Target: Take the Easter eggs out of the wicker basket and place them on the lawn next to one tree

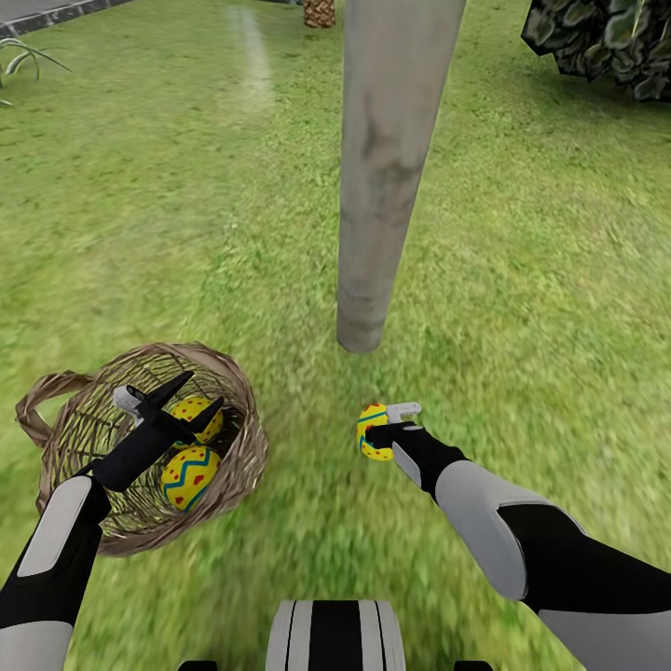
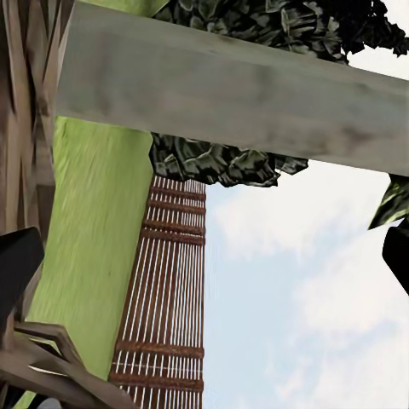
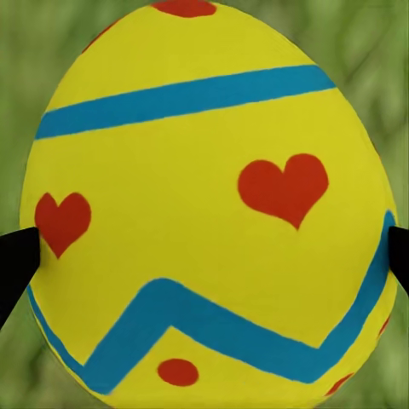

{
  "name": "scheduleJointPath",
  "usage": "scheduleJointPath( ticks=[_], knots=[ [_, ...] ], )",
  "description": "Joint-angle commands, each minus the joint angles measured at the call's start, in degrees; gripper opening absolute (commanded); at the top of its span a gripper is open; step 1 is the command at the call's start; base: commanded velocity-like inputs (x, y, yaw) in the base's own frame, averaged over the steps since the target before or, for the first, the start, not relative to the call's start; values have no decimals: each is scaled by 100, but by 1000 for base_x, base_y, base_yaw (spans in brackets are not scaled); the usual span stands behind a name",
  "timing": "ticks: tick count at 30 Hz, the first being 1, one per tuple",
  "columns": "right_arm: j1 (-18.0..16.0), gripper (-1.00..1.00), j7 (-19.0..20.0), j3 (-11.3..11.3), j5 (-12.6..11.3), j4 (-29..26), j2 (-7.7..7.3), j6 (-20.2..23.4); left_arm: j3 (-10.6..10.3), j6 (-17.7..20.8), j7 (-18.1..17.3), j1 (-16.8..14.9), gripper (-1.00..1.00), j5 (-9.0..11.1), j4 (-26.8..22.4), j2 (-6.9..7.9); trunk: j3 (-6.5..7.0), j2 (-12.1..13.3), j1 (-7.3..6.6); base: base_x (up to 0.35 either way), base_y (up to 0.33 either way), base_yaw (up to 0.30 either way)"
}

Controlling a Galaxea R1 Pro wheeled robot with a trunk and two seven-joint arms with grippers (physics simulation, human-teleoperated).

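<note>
The wicker basket (image 1: 56,438) lies on the lawn (image 1: 522,280) at the lower left, with two yellow Easter eggs (image 1: 189,477) (image 1: 194,410) inside. My left gripper (image 1: 198,393) hangs open just above them, holding nothing. To the right, my right gripper (image 1: 380,424) is shut on the other egg (image 1: 369,438), low over the grass and a short way in front of the foot of the pale tree trunk (image 1: 391,168). In the right wrist view that egg (image 3: 209,204) sits between the two black fingertips (image 3: 13,260). The left wrist view shows the trunk (image 2: 230,94) and a basket wall (image 2: 25,102).
Dark leafy foliage (image 1: 606,42) hangs at the far right, and a scaly palm trunk (image 1: 319,11) stands at the back. A grey stone edge (image 1: 47,14) runs along the far left. A slatted fence (image 2: 166,290) stands in the left wrist view. My base (image 1: 335,634) is at the near edge.
</note>
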Motion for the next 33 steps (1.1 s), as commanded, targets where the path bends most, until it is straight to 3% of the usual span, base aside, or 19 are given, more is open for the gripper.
scheduleJointPath(
  ticks=[1, 5, 27, 31, 33],
  knots=[
    [3, 100, -19, -3, 56, 525, 3, 40, 7, 28, -25, -3, 100, -18, 2, 0, -4, 0, 1, 0, 0, 0],
    [3, 100, -19, -3, 56, 525, 3, 40, 7, 33, -25, -3, 100, -18, 2, 0, -4, 0, 1, 0, 0, 0],
    [3, 100, 16, -3, 63, 521, 3, 31, -3, 37, -25, -3, 100, -18, -3, 0, 484, 29, -56, 0, 0, 0],
    [3, 100, 20, -11, 57, 301, 3, 77, -12, 37, -25, -3, 100, -18, -4, -5, 572, 35, -66, 0, 0, 0],
    [3, 100, 53, -12, 38, -43, 3, 414, -142, 43, -25, -3, 100, -18, -2, 2, 617, 37, -71, 0, 0, 0]
  ],
)
